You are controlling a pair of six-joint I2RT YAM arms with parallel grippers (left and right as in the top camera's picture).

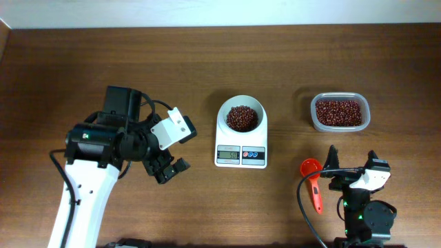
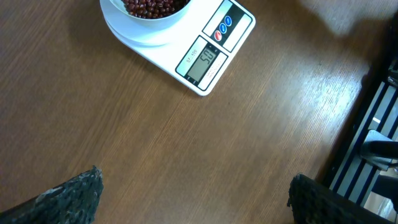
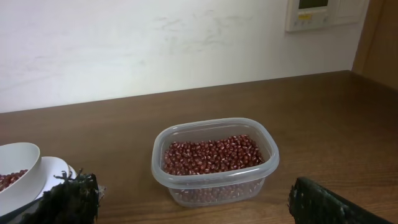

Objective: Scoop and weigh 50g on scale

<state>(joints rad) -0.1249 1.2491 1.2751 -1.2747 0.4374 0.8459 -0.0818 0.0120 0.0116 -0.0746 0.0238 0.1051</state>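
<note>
The white scale (image 1: 240, 156) stands mid-table with a round white bowl (image 1: 222, 118) on it, and a heap of dark red-brown beans (image 1: 241, 118) lies in the bowl. In the left wrist view the scale (image 2: 214, 53) shows at the top, its display reading about 50. My left gripper (image 1: 172, 169) hangs open left of the scale, over bare wood, with nothing between its fingers (image 2: 68, 196). My right gripper (image 1: 353, 157) is open near the front right edge. It faces the clear tub (image 3: 214, 180) of beans (image 3: 211, 152) and holds nothing.
An orange-red scoop (image 1: 313, 182) lies on the table just left of my right gripper, bowl end toward the table's far edge. The clear tub (image 1: 339, 127) sits at the right, behind that gripper. A white wall (image 3: 155, 43) rises beyond the table's far edge.
</note>
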